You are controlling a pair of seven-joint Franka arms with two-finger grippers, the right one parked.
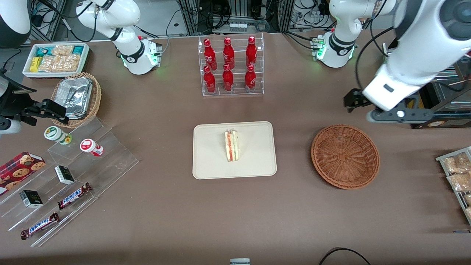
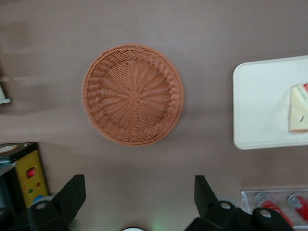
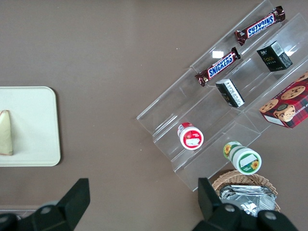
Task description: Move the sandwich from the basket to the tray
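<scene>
The sandwich [image 1: 232, 145], a white wedge with red and green filling, lies on the cream tray [image 1: 209, 154] in the middle of the table. Its edge also shows in the left wrist view [image 2: 299, 108] on the tray [image 2: 262, 106]. The reddish-brown wicker basket [image 1: 345, 156] sits beside the tray toward the working arm's end, and nothing is in it [image 2: 133, 94]. My gripper [image 2: 138, 190] hangs open and holds nothing. It is raised above the table, farther from the front camera than the basket [image 1: 357, 100].
A clear rack of red bottles [image 1: 230, 66] stands farther back than the tray. Toward the parked arm's end are a stepped acrylic shelf with snacks [image 1: 73, 173], a tan basket of foil containers [image 1: 77, 97] and a white snack box [image 1: 55, 59]. Snack packets [image 1: 458, 176] lie at the working arm's end.
</scene>
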